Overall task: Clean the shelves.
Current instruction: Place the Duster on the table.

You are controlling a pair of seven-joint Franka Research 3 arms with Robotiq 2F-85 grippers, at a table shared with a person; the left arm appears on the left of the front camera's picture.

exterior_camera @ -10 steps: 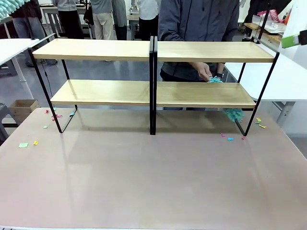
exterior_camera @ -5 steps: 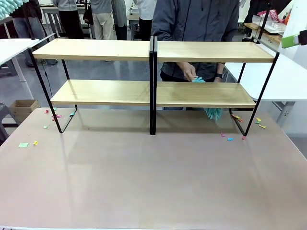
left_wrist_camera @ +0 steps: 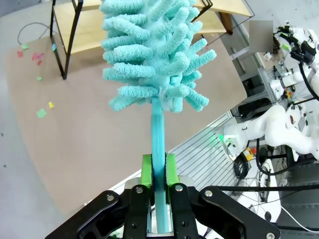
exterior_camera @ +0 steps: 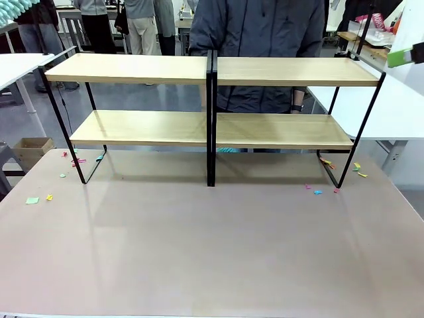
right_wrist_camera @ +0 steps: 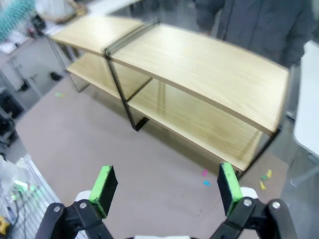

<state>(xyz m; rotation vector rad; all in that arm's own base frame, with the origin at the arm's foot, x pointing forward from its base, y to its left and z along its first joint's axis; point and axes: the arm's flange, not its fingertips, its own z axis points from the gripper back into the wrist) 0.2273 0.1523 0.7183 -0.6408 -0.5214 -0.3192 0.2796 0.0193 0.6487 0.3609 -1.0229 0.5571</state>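
The shelves (exterior_camera: 212,99) stand across the far half of the table, two light-wood tiers on black frames; they also appear in the left wrist view (left_wrist_camera: 89,27) and the right wrist view (right_wrist_camera: 199,67). My left gripper (left_wrist_camera: 158,172) is shut on the handle of a fluffy teal duster (left_wrist_camera: 154,50), held high off the table's left side, head pointing toward the shelves. Its fluff shows at the front view's top left corner (exterior_camera: 13,8). My right gripper (right_wrist_camera: 167,189) hangs open and empty above the table's right side. A person (exterior_camera: 265,33) stands behind the shelves.
Small coloured paper scraps lie on the brown table (exterior_camera: 199,238) near the left shelf leg (exterior_camera: 40,199) and the right leg (exterior_camera: 318,192). A sliver of teal (exterior_camera: 227,150) shows under the lower board at the middle. White tables flank both sides.
The person's hand swept a teal duster leftward behind the lower board, from the right end toward the middle; the hand is now hidden. Both arms look still.
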